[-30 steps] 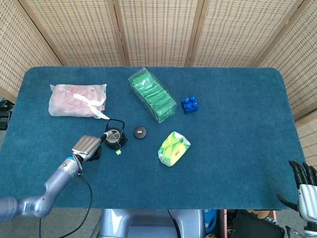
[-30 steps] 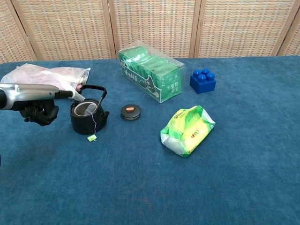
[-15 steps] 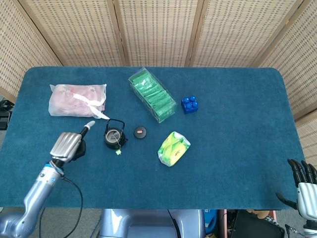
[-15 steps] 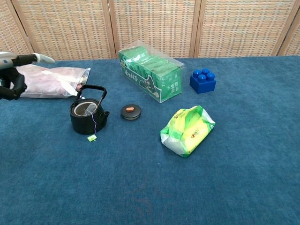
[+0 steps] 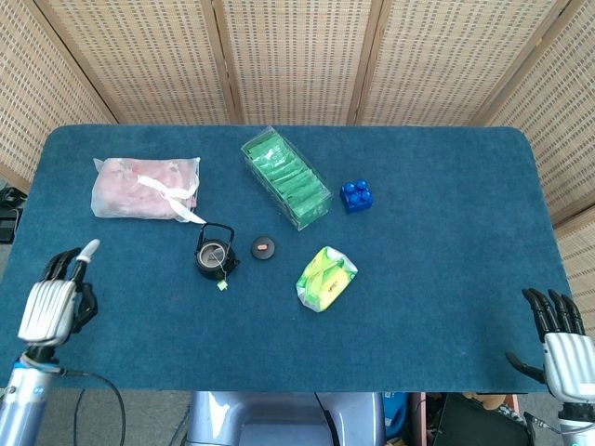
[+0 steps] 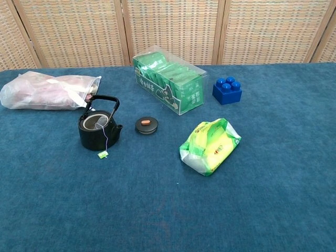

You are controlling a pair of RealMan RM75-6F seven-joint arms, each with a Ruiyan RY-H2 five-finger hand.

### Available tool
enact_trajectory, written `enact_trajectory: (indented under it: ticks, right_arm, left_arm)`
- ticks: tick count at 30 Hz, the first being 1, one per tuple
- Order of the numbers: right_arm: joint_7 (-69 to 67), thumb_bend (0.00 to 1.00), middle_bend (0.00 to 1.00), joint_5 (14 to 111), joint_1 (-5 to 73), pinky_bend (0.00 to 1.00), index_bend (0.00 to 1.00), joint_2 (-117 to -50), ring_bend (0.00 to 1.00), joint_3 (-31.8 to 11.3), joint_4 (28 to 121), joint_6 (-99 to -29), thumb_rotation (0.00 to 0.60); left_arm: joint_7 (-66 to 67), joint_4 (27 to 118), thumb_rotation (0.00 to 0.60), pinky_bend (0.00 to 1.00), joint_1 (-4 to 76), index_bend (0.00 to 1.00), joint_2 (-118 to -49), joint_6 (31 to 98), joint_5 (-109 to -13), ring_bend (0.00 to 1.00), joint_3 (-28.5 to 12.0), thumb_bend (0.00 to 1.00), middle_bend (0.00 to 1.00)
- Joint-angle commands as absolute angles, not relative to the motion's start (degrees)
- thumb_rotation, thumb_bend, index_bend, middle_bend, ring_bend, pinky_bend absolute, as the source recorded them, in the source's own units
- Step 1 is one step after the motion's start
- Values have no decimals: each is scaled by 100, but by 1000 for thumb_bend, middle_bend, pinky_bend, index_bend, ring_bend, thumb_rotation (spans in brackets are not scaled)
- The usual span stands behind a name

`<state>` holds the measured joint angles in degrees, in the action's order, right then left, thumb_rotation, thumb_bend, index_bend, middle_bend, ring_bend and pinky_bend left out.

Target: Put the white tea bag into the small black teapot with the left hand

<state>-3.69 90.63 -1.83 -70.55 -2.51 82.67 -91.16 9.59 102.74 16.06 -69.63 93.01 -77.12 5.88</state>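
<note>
Toward table's [image 5: 446, 279] left edge: tea bag [image 6: 100, 123] sitting inside teapot [image 6: 97, 130], tag dangling outside; left hand [image 5: 54, 302] hovering spread, empty; task looking done.

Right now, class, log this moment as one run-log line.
tea bag: in teapot | tag: hanging outside | lid: off, beside pot | left hand: open, clear | right hand: open
</note>
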Motion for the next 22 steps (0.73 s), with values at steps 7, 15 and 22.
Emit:
enact_trajectory:
  ticks: [7, 15, 22]
  right_arm:
    - [-312, 85, 193, 9112, -146, 100, 115, -7016, 34, -220, 8326, -9118, 600]
    - [-300, 85, 193, 9171, -148, 100, 115, -7014, 34, -193, 8347, -9184, 600]
    - [-297, 85, 193, 9169, -171, 100, 115, -7022, 34, -172, 8345, -9220, 600]
  left_arm:
    - [816, 10088, 600, 6, 874, 0, -7078, 9642, -8127, 27, 761, 655, 109]
    - [811, 10112, 600, 0, 772, 24, -7046, 9558, -8460, 27, 642, 655, 109]
    - [908, 10195, 600, 0, 794, 34, -7058, 9351, -8653, 27, 559, 655, 109]
